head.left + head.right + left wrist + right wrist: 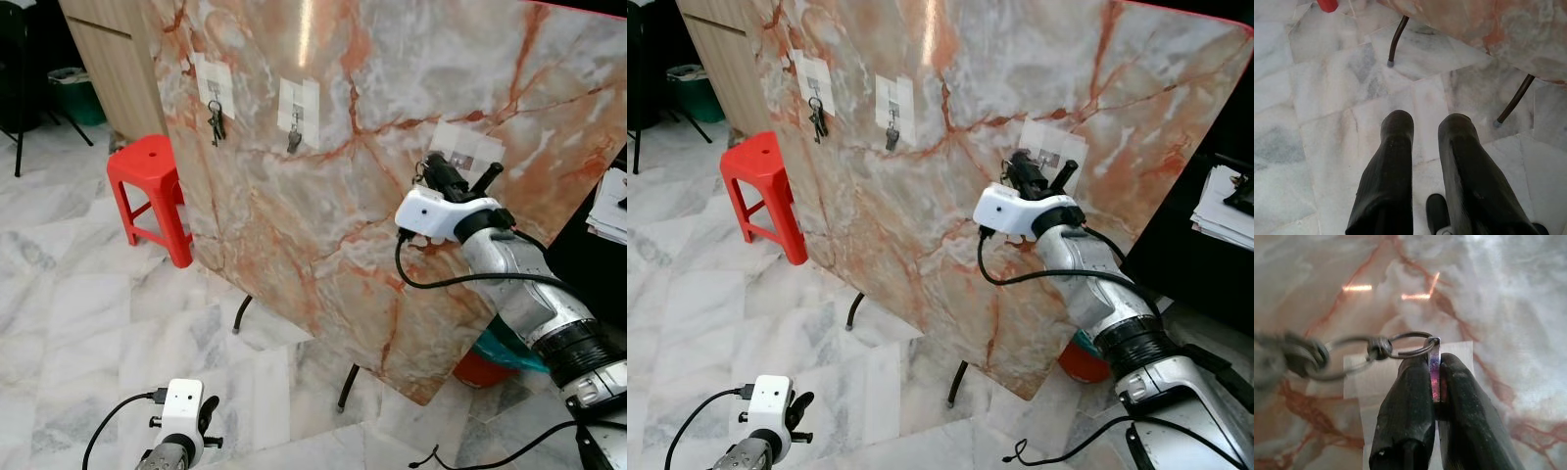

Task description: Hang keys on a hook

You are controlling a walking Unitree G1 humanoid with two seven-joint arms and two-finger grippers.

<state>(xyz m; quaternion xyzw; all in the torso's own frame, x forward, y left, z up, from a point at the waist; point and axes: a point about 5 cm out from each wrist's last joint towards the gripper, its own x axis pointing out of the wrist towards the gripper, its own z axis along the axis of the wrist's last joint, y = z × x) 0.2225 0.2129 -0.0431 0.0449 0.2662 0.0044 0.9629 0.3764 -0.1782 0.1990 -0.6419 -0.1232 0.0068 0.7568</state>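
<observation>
On my right wrist view the two black fingers (1405,406) are clamped together on a flat metal piece, most likely a key-ring tag (1434,372) seen edge-on, standing along the line of the fingers and poking just past their tips. From its top end a key ring (1409,344) runs off sideways, linked through a small connector to a second ring and a blurred bunch of keys (1283,357) that trails away to one side, so the long axis of the whole set lies across the fingers, not along them. Straight behind the fingertips is a pale adhesive pad (1400,377) stuck on the marble panel (1498,308); I can't make out the hook itself there. From the head cameras, my right gripper (443,178) is raised against the slanted panel, right at the third hook pad (468,147), the one nearest that arm, while two other pads further to my left already carry a bunch of keys (216,122) and a single key (294,141). My left gripper (1425,147) hangs low over the marble floor (69,313), fingers parted with nothing between them, far from the panel. My read: the ring needs to slip over the hook just ahead of the fingertips, and the right arm is the only one placed for it.
</observation>
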